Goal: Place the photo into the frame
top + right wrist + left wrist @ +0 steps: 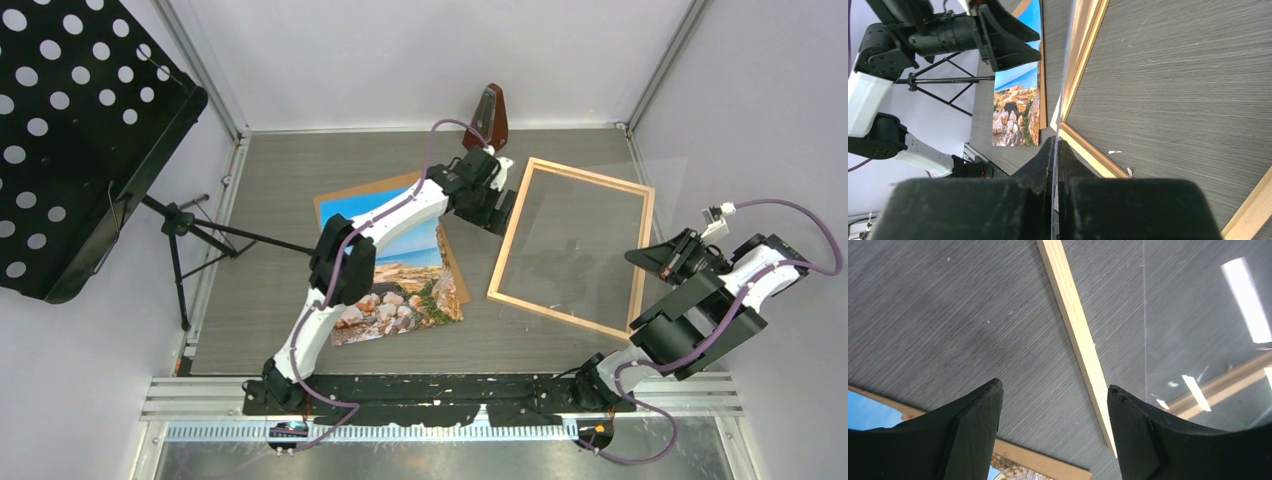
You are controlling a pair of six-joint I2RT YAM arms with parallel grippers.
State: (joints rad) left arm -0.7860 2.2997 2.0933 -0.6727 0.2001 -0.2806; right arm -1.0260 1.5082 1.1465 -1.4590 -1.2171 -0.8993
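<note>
Photo [405,290]: probably light, bendy; take by a free edge.
Left gripper [1054,386]: wide, empty.
Right gripper [1055,141]: pinching clear sheet [590,230].

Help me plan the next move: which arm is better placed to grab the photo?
Left. The left gripper is open and empty beside the photo, while the right gripper is shut on the clear sheet over the frame.

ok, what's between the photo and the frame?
A sliver of brown board beside the photo, then bare table up to the frame; left claw hovers above. Top view shows it.
</note>
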